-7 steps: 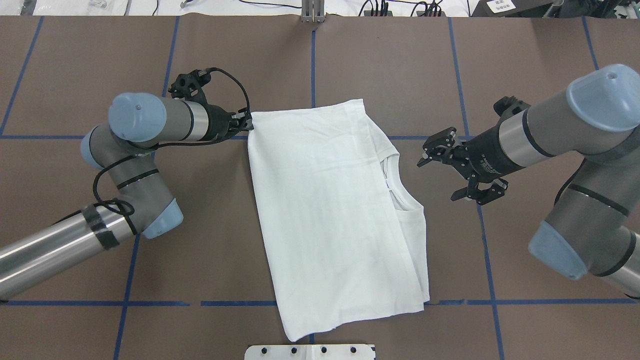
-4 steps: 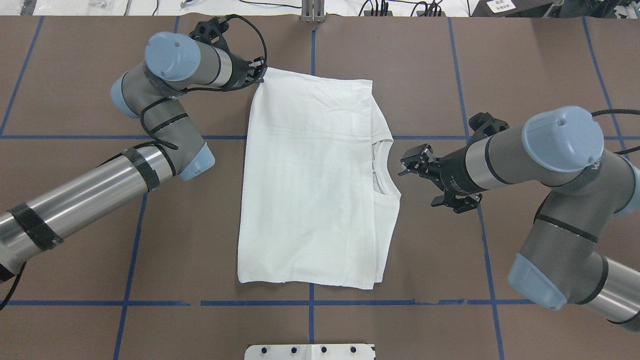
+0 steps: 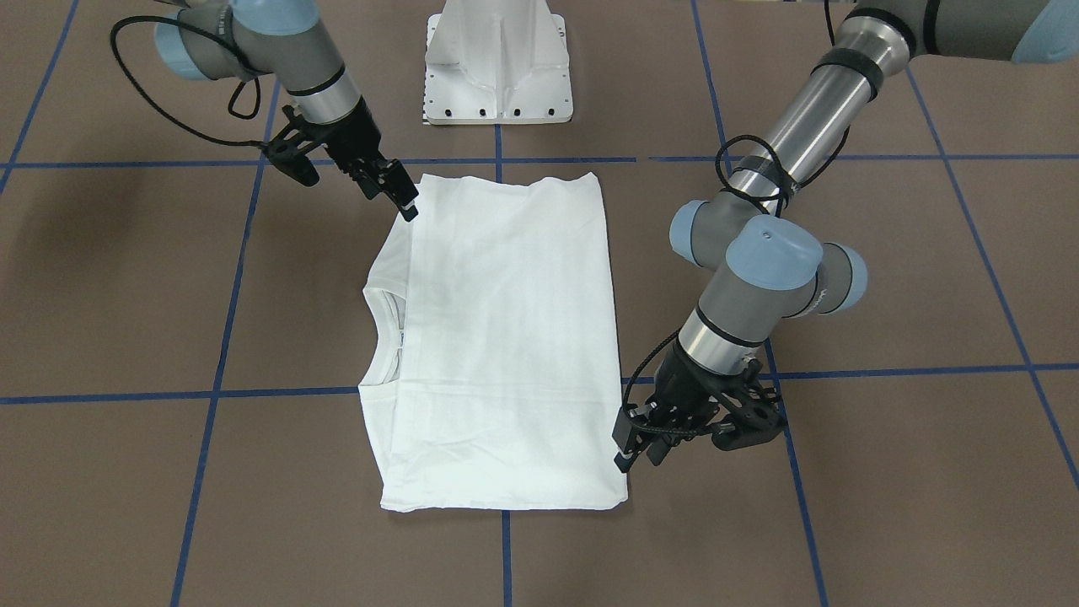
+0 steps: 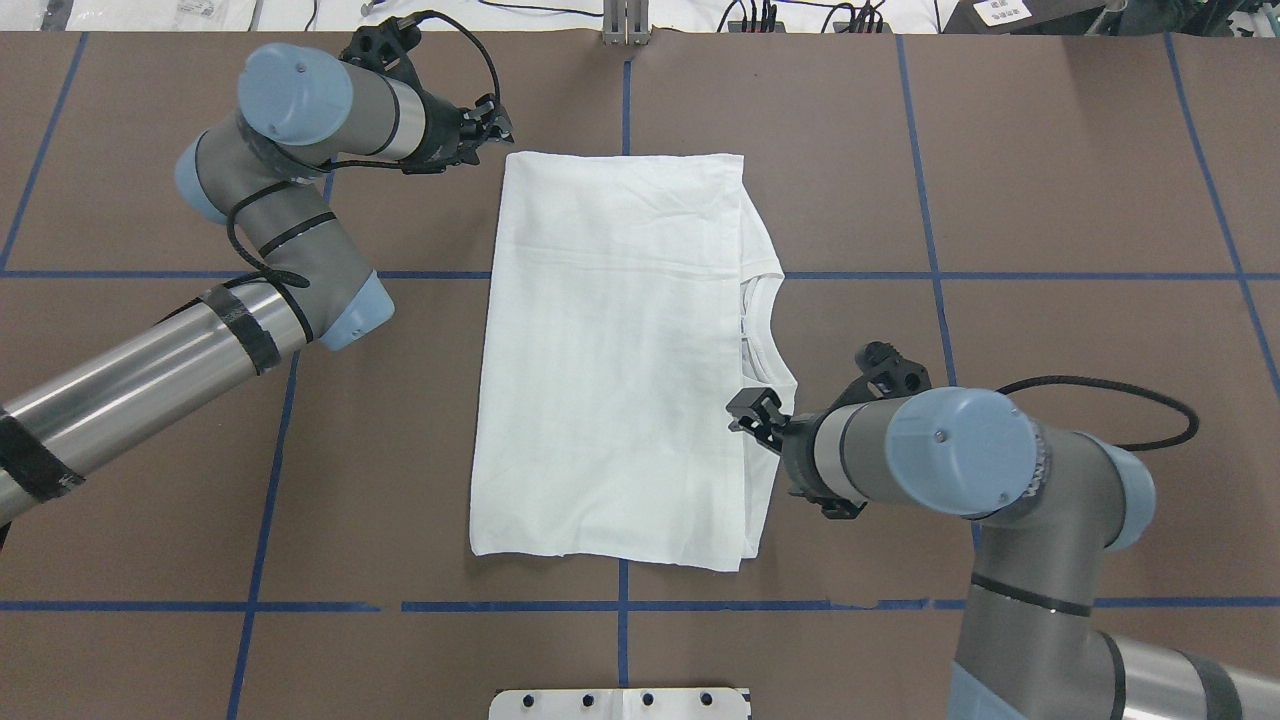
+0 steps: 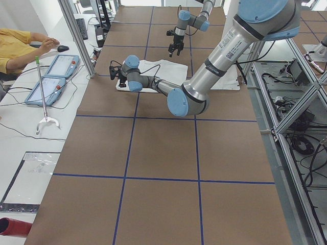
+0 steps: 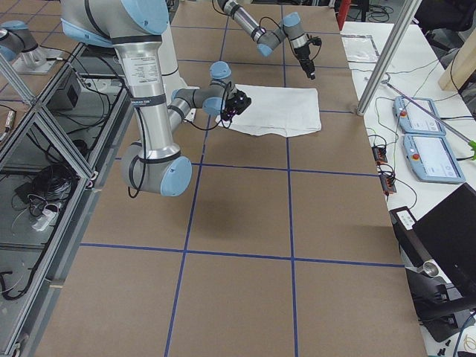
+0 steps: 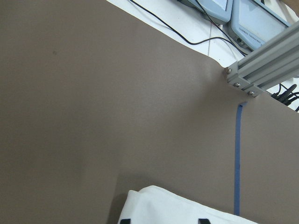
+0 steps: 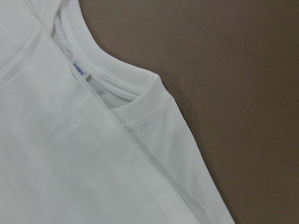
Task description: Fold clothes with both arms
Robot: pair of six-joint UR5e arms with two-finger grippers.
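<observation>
At the middle of the brown table (image 4: pixel 1050 200), your white T-shirt (image 4: pixel 610 350) lies flat, folded into a long rectangle, between the two grippers. The top layer's edge runs just inside the side toward the robot's right. There the ribbed collar (image 8: pixel 135 88) opens outward, with a small blue-printed neck label (image 8: pixel 78 70) inside it. Soft creases cross the cloth. The near edge sits just short of a blue tape line (image 4: pixel 300 606).

The left gripper (image 4: pixel 497 118) hangs just beside the shirt's far left corner. Its wrist view shows you both fingertips (image 7: pixel 203 220) spread apart, nothing pinched.

The right gripper (image 4: pixel 757 412) is over the shoulder next to the collar. Its fingers don't show in its own wrist view, but it stands wide open.
</observation>
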